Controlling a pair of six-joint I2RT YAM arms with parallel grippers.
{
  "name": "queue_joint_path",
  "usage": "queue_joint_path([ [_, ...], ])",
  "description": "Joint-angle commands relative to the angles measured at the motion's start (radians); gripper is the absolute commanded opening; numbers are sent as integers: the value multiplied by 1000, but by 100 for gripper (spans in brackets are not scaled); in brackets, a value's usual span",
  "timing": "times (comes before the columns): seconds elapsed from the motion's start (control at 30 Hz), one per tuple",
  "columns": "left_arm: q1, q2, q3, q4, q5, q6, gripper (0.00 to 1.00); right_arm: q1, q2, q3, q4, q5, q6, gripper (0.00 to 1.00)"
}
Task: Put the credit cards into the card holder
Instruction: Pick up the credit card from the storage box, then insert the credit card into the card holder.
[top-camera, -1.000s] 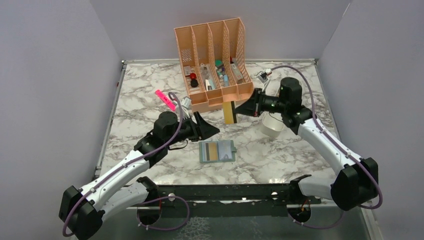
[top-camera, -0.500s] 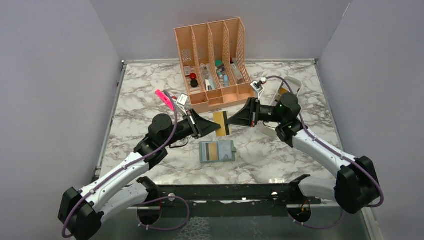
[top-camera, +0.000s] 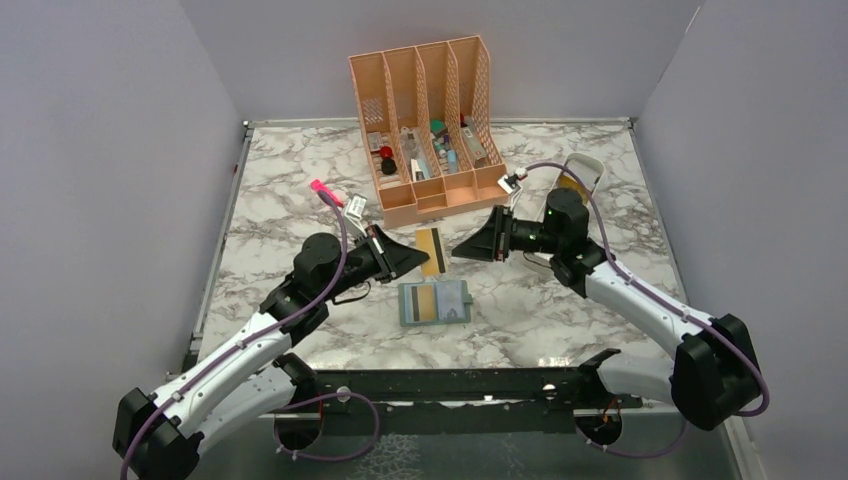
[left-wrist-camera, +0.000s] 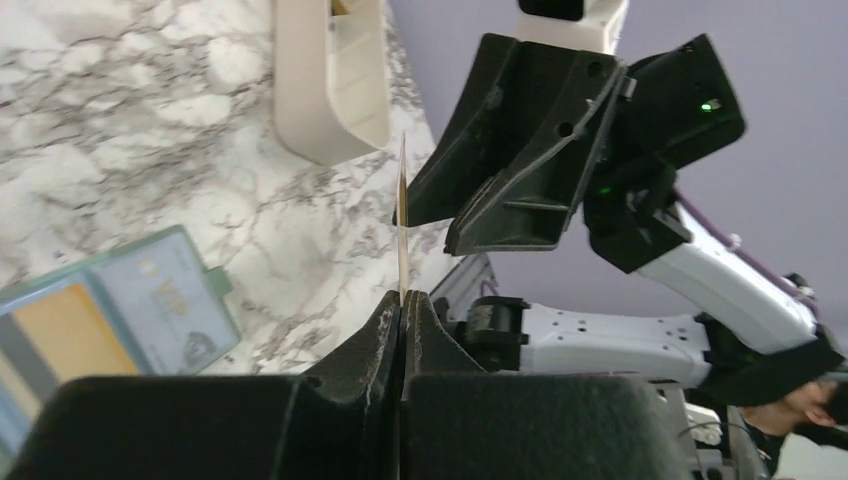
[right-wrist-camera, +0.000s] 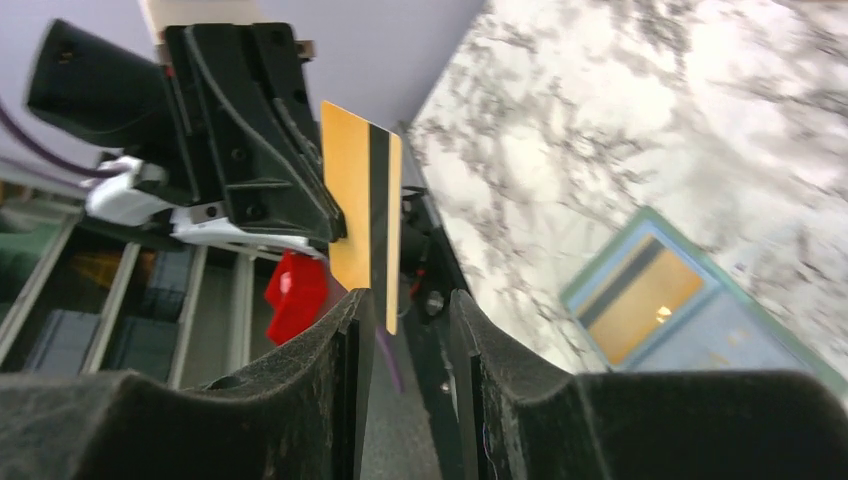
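A gold credit card (top-camera: 431, 251) with a black stripe hangs upright above the table, between the two grippers. My left gripper (top-camera: 419, 259) is shut on its edge; in the left wrist view the credit card (left-wrist-camera: 402, 215) shows edge-on, rising out of the closed jaws. My right gripper (top-camera: 456, 249) stands open just right of the card, its fingers (right-wrist-camera: 352, 315) apart and not touching the credit card (right-wrist-camera: 364, 210). The card holder (top-camera: 434, 303) lies open on the marble below, with a gold card in one pocket.
A peach slotted organizer (top-camera: 430, 110) full of small items stands at the back. A pink highlighter (top-camera: 321, 187) lies left of it. A white oblong tray (top-camera: 585, 165) sits behind the right arm. Grey walls close in both sides.
The card went from the right gripper to the left: the left jaws closed on it, then the right jaws opened. The right gripper and the card shifted nearer.
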Motion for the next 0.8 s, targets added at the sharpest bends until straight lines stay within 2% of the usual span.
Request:
queue_joint_path([
  [0.0,5,-7,-34,-140,-92,76,0,7,-13,-40,-185,153,-150,39],
  [0.27,5,112,-118,-90,-46,85,0,60,118,-14,-373,401,-295,38],
  [0.67,5,322,-186,67,5,79,0,184,341,44,-433,643,-384,40],
  [0.77,5,355,-198,97,7,78,0,191,355,41,-454,693,-399,35],
])
